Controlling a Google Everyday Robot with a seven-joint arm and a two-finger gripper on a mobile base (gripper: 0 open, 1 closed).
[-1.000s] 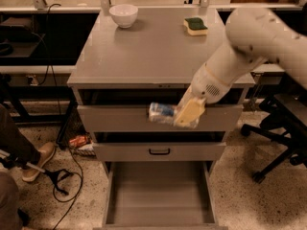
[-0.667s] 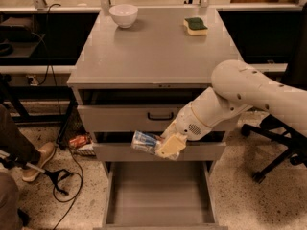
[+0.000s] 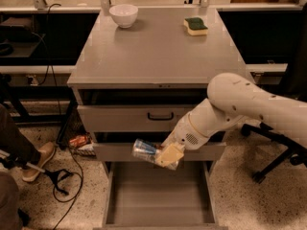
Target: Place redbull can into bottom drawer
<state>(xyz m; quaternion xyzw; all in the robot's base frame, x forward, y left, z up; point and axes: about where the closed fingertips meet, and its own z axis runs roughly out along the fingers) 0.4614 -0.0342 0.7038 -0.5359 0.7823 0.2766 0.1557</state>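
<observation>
While over one bottom drawer point(image 3: 158, 198), one pincer point(image 3: 166, 155) round one redbull can point(image 3: 143, 149)

- One cabinet point(image 3: 158, 56), grey, with three drawers: top drawer point(image 3: 120, 119), middle drawer point(image 3: 112, 151) and bottom drawer point(image 3: 158, 200), the last one pulled out.
- One handle point(image 3: 160, 116) in sight, black, on the top drawer.
- One bowl point(image 3: 123, 15), white, at the back left of the cabinet top.
- One sponge point(image 3: 195, 26), green over yellow, at the back right.
- One can point(image 3: 144, 149), silver and blue, lying sideways.
- One arm point(image 3: 240, 104), white, reaching in from the right.
- One gripper point(image 3: 168, 157), in front of the middle drawer and above the bottom drawer, clamped on the can.
- One shoe point(image 3: 41, 159) on the floor and one wrapper point(image 3: 79, 142) in a mesh basket at the left.
- One chair point(image 3: 276, 163) at the right, only its dark base showing.
</observation>
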